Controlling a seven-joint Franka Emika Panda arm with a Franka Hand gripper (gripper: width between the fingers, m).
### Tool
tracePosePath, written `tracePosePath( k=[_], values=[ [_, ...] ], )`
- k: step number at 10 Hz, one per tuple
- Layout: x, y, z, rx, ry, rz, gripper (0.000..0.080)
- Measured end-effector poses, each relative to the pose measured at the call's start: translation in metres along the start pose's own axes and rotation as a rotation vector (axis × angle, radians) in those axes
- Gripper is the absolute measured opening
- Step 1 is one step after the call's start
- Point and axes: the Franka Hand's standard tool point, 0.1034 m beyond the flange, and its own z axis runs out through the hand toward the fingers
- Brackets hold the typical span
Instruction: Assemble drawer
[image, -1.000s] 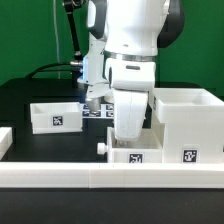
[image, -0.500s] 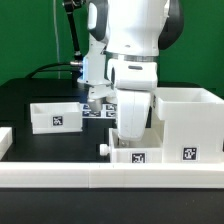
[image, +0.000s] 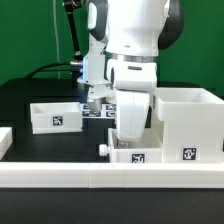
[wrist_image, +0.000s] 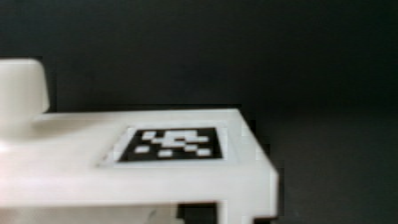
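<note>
1. Housing (image: 186, 120): large white open-topped box standing upright on the black table (image: 30, 95), at the exterior view's right. There is a square black-and-white tag low on the wall facing the camera.
2. Near tray (image: 135, 156): small shallow white tray just beside the housing, on the exterior view's left of it, with a tag on its front wall. Whether it touches the housing cannot be told.
3. Far tray (image: 55, 116): small white tray well apart from the housing, on the far side of the arm from it. It sits upright with a tag on its front wall.
4. Peg (image: 102, 148): small white knob at the end of the near tray that is away from the housing.
5. Rail (image: 100, 178): long low white strip running in front of the housing and near tray.
6. Marker board (image: 87, 112): flat and tagged, between the far tray and the housing, partly hidden.
7. Arm (image: 130, 70): white, standing between the far tray and the housing.
8. Gripper (image: 95, 101): hangs low in the near tray. The arm hides its fingers, so whether they are spread or closed cannot be told.
9. Tagged panel (wrist_image: 178, 145): flat white surface close under the wrist camera, blurred. Which drawer part it is cannot be told. A white stub (wrist_image: 18, 90) rises at one end.
</note>
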Motion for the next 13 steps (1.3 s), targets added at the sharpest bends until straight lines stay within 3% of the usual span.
tracePosePath(
  k=[5, 9, 10, 11, 12, 13],
  values=[
    [0.0015, 0.0, 0.0007, 0.005, -0.009, 0.006, 0.0042],
    [0.0, 0.0011, 0.0008, -0.008, -0.006, 0.011, 0.0042],
    [0.0, 0.0009, 0.0011, -0.007, -0.006, 0.011, 0.0118],
    [0.0005, 0.0013, 0.0005, -0.008, -0.006, 0.01, 0.0307],
    [0.0024, 0.0027, -0.0017, -0.012, -0.004, 0.008, 0.0307],
    [0.0044, 0.0035, -0.0034, -0.015, -0.003, 0.007, 0.0473]
  ],
)
